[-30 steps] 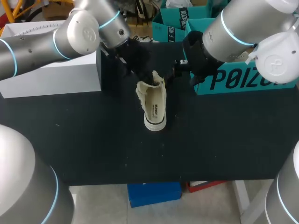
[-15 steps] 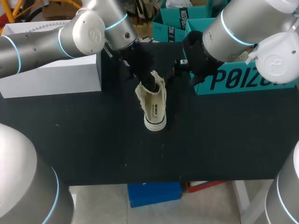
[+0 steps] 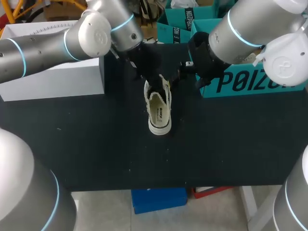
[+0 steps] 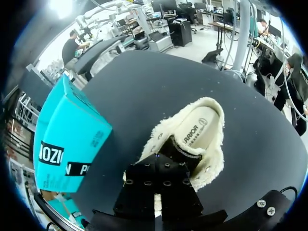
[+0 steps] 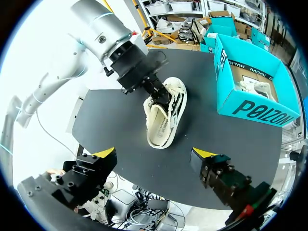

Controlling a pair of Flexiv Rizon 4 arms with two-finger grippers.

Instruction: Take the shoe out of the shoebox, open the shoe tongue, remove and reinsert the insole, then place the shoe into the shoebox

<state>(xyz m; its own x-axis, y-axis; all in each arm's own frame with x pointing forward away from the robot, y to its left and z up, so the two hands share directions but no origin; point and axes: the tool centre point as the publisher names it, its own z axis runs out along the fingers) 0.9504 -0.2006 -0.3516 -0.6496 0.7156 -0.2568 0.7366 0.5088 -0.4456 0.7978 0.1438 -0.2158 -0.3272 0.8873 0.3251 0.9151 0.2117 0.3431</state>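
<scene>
A cream, fleece-lined shoe (image 3: 159, 111) lies on the black table (image 3: 96, 144), heel toward the front edge. My left gripper (image 3: 155, 85) is at the shoe's front end, shut on the dark tongue (image 4: 182, 150), which sticks out from between its black fingers (image 4: 144, 185). The insole (image 4: 198, 131) lies inside the shoe. My right gripper (image 5: 154, 154) hangs open above the table on the shoe's (image 5: 163, 118) heel side, with nothing between its yellow tips. In the head view it (image 3: 185, 72) sits just right of the shoe's front.
A teal shoebox (image 3: 240, 82) stands open at the back right with another shoe (image 5: 255, 86) in it. More teal boxes (image 3: 175, 29) stand behind. A white box (image 3: 53, 72) is at the back left.
My left gripper has shifted a little right with the tongue in it. The shoe's front end has swung right and its opening looks narrower. The right arm has not moved.
</scene>
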